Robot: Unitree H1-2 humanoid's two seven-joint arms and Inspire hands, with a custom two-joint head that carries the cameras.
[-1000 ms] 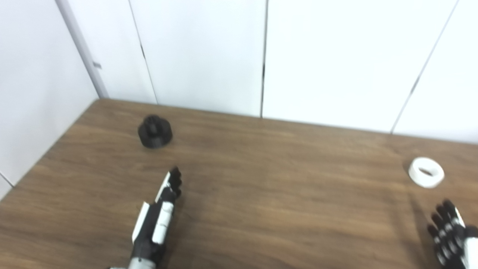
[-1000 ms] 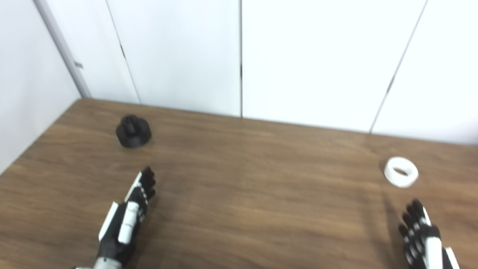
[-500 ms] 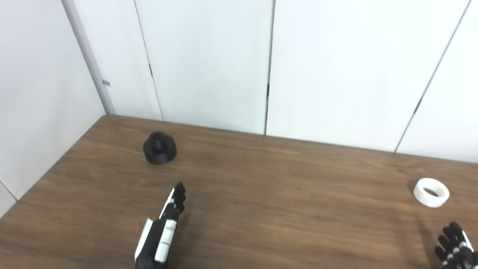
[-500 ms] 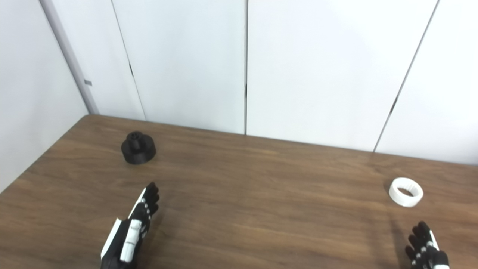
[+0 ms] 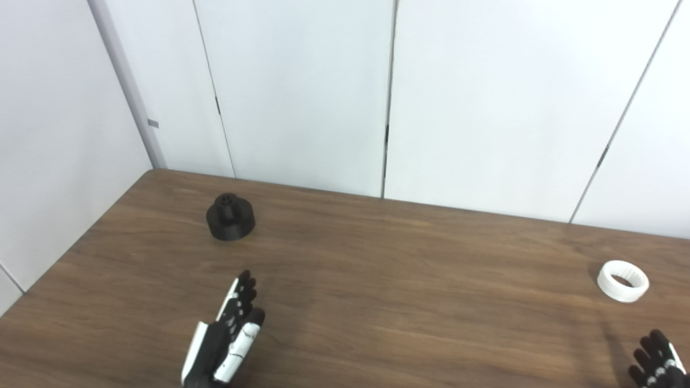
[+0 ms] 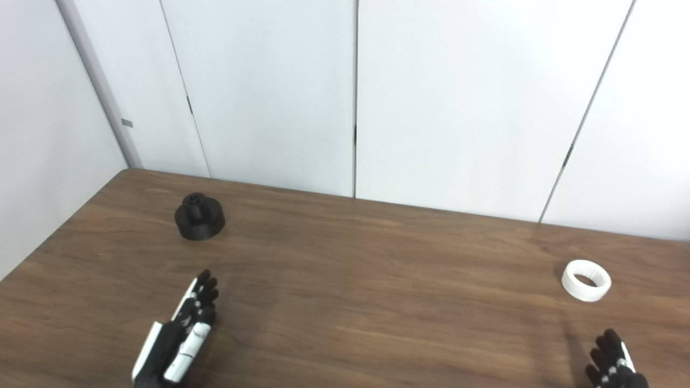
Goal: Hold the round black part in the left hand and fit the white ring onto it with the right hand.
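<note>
The round black part (image 5: pixel 230 216) stands on the wooden table (image 5: pixel 377 280) at the back left, a small knob on top. The white ring (image 5: pixel 623 280) lies flat at the far right. My left hand (image 5: pixel 223 339) is open and empty, fingers stretched forward, a good way in front of the black part. My right hand (image 5: pixel 656 366) shows only its fingers at the bottom right edge, spread apart and holding nothing, in front of the ring and apart from it. The same scene shows in the right eye view, with the black part (image 6: pixel 199 216) and the ring (image 6: pixel 586 280).
White wall panels (image 5: pixel 388 97) stand right behind the table's back edge. A white wall (image 5: pixel 48 161) runs along the table's left edge. Bare wood lies between the two parts.
The camera has tilted up, so the whole scene sits lower. My left hand has drawn back slightly toward me and rolled a little. The black part and the ring have not moved.
</note>
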